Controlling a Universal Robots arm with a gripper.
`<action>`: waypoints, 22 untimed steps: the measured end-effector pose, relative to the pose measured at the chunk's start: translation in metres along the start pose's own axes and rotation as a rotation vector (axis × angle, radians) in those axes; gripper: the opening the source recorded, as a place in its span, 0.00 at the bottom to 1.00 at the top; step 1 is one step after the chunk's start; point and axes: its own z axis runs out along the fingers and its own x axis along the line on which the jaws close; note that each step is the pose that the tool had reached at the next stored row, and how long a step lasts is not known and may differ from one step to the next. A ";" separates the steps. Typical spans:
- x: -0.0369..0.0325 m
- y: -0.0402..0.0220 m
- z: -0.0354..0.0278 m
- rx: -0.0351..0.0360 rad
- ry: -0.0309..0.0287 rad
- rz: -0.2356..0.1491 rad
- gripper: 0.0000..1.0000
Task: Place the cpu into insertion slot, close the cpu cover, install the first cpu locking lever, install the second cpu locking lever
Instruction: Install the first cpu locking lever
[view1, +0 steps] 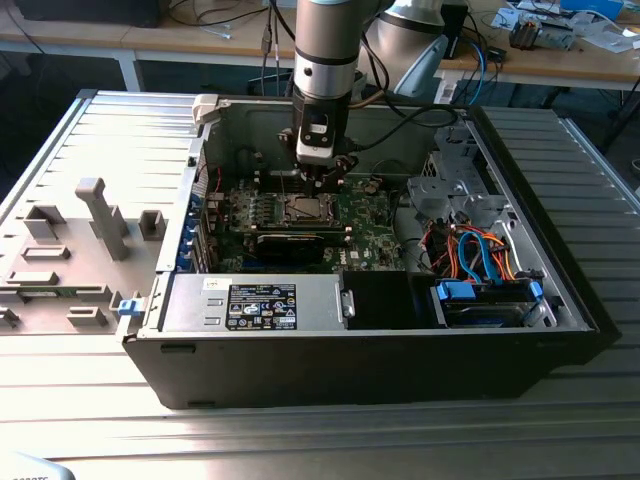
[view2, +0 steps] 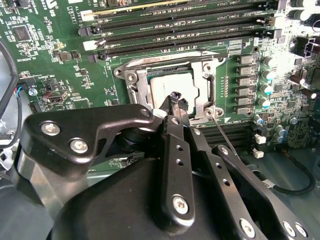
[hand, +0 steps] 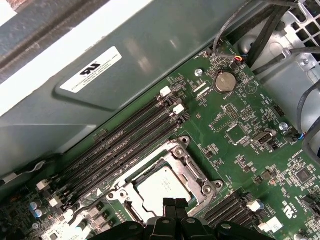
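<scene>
One chip (view2: 167, 82) in its socket (view1: 302, 209), claw (view2: 175, 98) closed above it

The silver chip lies flat in the socket on the green board (hand: 240, 135), inside the open computer case (view1: 400, 350). The metal frame (view2: 141, 85) lies down around it. The claw hangs at the chip's edge, its two fingers pressed together with nothing visible between them. A thin lever rod (view2: 222, 132) sticks out beside one socket corner.
</scene>
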 end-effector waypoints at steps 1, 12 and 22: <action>0.0000 0.0000 0.0000 0.0000 0.0000 0.000 0.11; 0.0000 0.0000 0.0000 0.0001 -0.0002 -0.007 0.11; 0.0000 0.0000 0.0000 0.0001 -0.0003 -0.012 0.11</action>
